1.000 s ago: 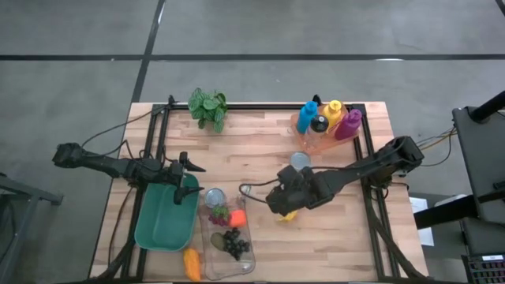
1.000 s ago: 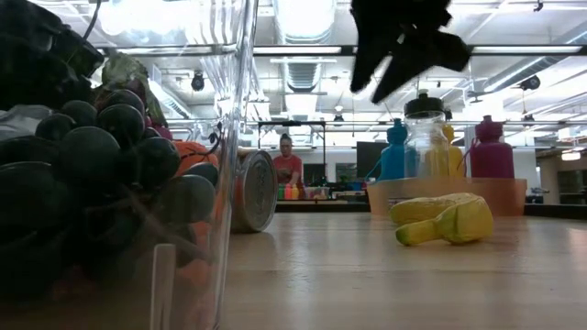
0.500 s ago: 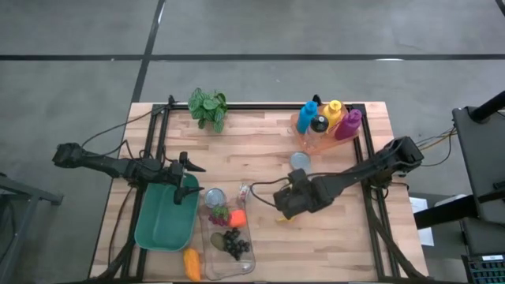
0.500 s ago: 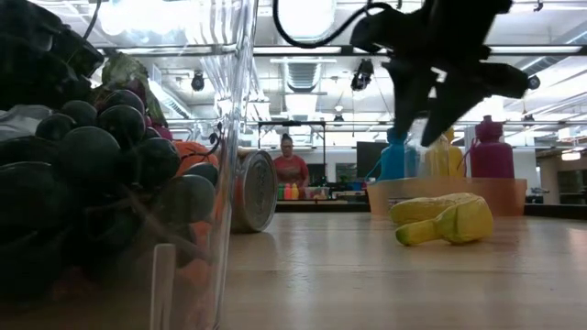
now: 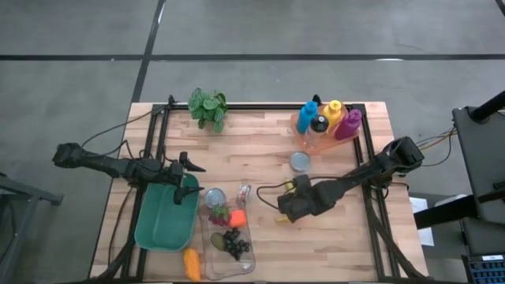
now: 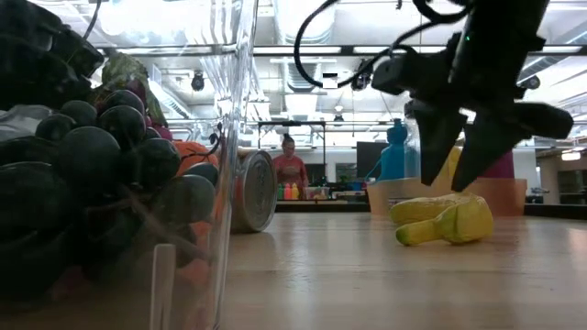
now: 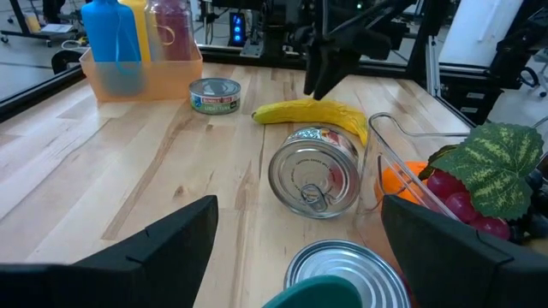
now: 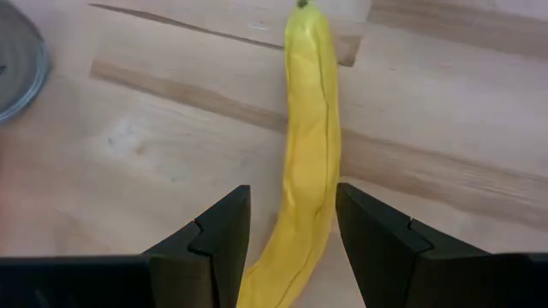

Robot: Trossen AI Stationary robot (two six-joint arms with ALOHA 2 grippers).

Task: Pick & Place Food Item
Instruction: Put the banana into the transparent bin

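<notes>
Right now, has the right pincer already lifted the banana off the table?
No. In the low view the banana lies flat on the wooden table, with the right pincer open just above it.

Yellow banana (image 8: 310,162), long and a bit curved, lying flat on the wooden desk (image 5: 268,142), whole with its peel on, near a can on its side (image 7: 314,170), beside the clear box of fruit (image 5: 229,244)
</notes>
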